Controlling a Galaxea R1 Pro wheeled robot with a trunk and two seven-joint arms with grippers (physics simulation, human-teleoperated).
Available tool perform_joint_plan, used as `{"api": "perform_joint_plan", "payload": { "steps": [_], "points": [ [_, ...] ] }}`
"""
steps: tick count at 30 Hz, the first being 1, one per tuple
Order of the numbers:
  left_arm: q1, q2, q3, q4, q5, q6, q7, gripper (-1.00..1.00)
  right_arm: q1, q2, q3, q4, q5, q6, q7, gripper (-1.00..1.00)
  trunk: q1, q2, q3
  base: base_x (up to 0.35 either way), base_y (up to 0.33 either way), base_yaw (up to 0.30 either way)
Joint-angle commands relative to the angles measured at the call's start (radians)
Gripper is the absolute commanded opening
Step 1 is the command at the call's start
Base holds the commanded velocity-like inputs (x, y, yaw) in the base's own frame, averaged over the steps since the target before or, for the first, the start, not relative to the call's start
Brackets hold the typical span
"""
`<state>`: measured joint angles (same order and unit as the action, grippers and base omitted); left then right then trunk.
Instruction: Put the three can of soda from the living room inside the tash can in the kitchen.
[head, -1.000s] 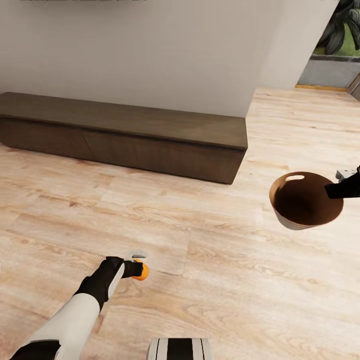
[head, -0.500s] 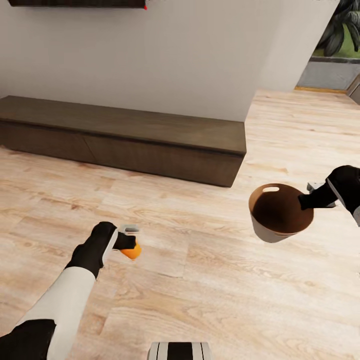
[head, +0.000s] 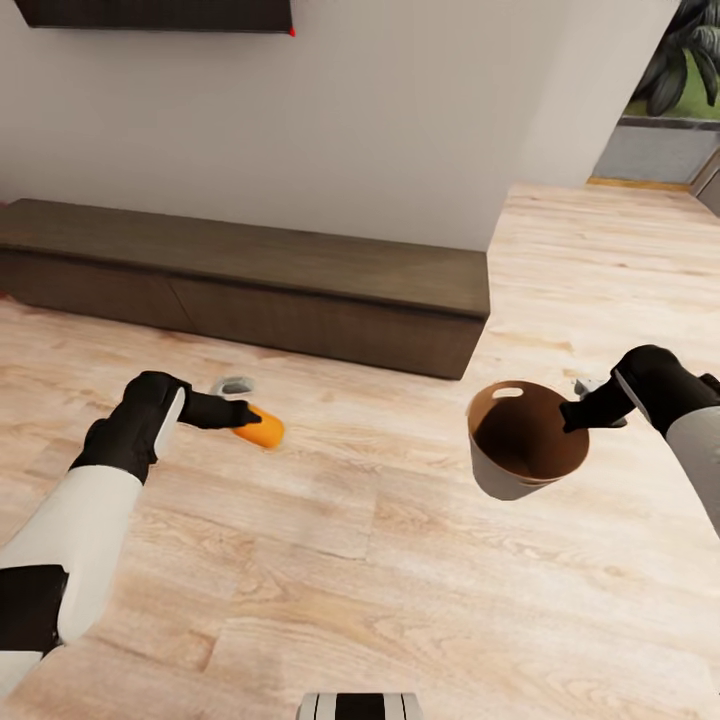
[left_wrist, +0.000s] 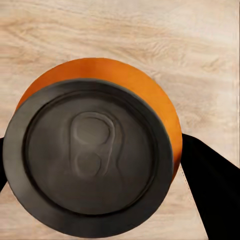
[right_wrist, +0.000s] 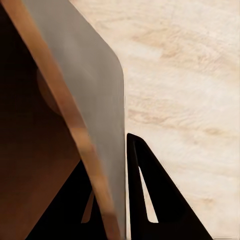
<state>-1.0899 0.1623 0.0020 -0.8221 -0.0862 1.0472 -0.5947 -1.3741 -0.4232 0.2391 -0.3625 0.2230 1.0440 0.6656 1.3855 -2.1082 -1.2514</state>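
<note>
- Left of centre in my head view, my left pincer is clamped on the orange soda can, held in the air above the wooden floor; my left wrist camera looks straight at its dark lid.
- Behind it, a low brown cabinet stands against the white wall.
- Right of centre, the trash can hangs tilted above the floor, brown inside, handle slot near its rim.
- My right pincer pinches its wall, one finger outside; the inner one is hard to make out.
</note>
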Motion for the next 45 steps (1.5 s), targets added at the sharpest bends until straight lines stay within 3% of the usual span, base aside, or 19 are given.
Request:
{"api": "perform_joint_plan", "payload": {
  "steps": [1, 7, 11, 13, 15, 19, 22, 24, 30, 32, 41, 45],
  "points": [
    [-0.007, 0.012, -0.006, -0.001, -0.001, 0.0, -0.034, -1.0, 0.006, 0.013, -0.007, 0.0, -0.019, 0.003, 0.004, -1.0, -0.004, 0.007, 0.003, 0.0, 0.0, 0.0],
    [-0.05, 0.03, -0.043, -0.004, -0.001, 0.0, -0.184, -1.0, 0.04, 0.08, -0.009, -0.001, -0.018, 0.003, 0.004, -1.0, -0.027, 0.049, 0.022, 0.0, 0.0, 0.0],
    [-0.068, 0.023, -0.111, -0.002, 0.0, 0.0, -0.297, -1.0, 0.06, 0.141, -0.01, 0.001, -0.017, 0.003, 0.0, -1.0, -0.042, 0.077, 0.035, 0.0, 0.0, 0.0],
    [-0.072, 0.015, -0.143, -0.002, 0.0, 0.0, -0.328, -1.0, 0.072, 0.172, -0.01, 0.002, -0.016, 0.003, -0.005, -1.0, -0.05, 0.091, 0.041, 0.0, 0.0, 0.0],
    [-0.075, -0.017, -0.176, 0.0, 0.001, 0.0, -0.366, -1.0, 0.085, 0.214, -0.01, 0.001, -0.014, 0.003, -0.009, -1.0, -0.058, 0.105, 0.047, 0.0, 0.0, 0.0],
    [-0.077, -0.05, -0.206, 0.001, 0.002, 0.0, -0.413, -1.0, 0.093, 0.257, -0.01, 0.002, -0.012, 0.003, -0.018, -1.0, -0.073, 0.133, 0.06, 0.0, 0.0, 0.0],
    [-0.077, -0.059, -0.227, 0.0, 0.002, 0.0, -0.446, -1.0, 0.094, 0.276, -0.01, 0.005, -0.012, 0.003, -0.035, -1.0, -0.085, 0.154, 0.069, 0.0, 0.0, 0.0],
    [-0.077, -0.062, -0.243, -0.004, 0.001, 0.0, -0.485, -1.0, 0.104, 0.304, -0.01, 0.007, -0.012, 0.003, -0.051, -1.0, -0.092, 0.168, 0.075, 0.0, 0.0, 0.0],
    [-0.077, -0.06, -0.252, -0.037, 0.002, 0.0, -0.526, -1.0, 0.116, 0.343, -0.009, 0.007, -0.011, 0.003, -0.066, -1.0, -0.115, 0.21, 0.094, 0.0, 0.0, 0.0],
    [-0.077, -0.066, -0.254, -0.067, 0.002, 0.0, -0.551, -1.0, 0.118, 0.374, -0.01, 0.008, -0.012, 0.003, -0.108, -1.0, -0.123, 0.224, 0.1, 0.0, 0.0, 0.0],
    [-0.078, -0.08, -0.255, -0.09, 0.002, 0.0, -0.563, -1.0, 0.123, 0.411, -0.011, 0.01, -0.013, 0.003, -0.143, -1.0, -0.157, 0.287, 0.129, 0.0, 0.0, 0.0],
    [-0.078, -0.084, -0.255, -0.091, 0.004, 0.0, -0.565, -1.0, 0.123, 0.424, -0.012, 0.009, -0.013, 0.003, -0.146, -1.0, -0.157, 0.287, 0.129, 0.0, 0.0, 0.0]
  ]
}}
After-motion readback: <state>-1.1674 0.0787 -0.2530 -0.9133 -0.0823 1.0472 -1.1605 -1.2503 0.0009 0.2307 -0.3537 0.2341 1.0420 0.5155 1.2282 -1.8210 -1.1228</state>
